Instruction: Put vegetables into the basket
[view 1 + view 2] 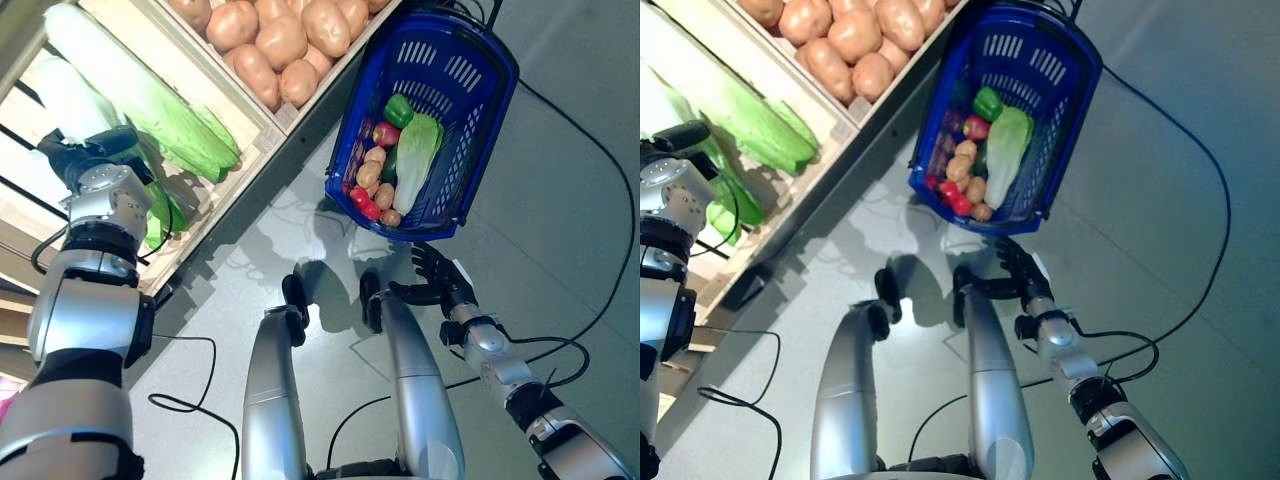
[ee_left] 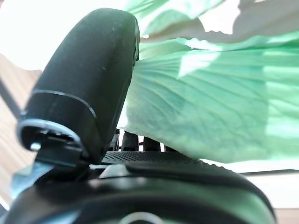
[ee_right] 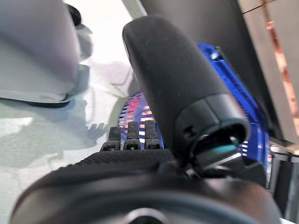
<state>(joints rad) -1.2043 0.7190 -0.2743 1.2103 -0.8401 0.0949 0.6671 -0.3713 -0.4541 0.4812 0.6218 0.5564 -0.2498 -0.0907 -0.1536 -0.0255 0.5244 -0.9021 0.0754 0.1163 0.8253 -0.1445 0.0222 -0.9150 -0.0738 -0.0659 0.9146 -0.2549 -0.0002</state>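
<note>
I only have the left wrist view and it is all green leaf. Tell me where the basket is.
Observer: The blue basket stands on the grey floor ahead of the robot, to its right, beside the wooden shelf that holds the potatoes.
Operator: Say what is in it.
Observer: It already holds a pale green cabbage, a green pepper, some small potatoes and red vegetables.
Operator: Report the right hand.
Observer: The right hand hangs just short of the basket's near end, its fingers relaxed and holding nothing.
</note>
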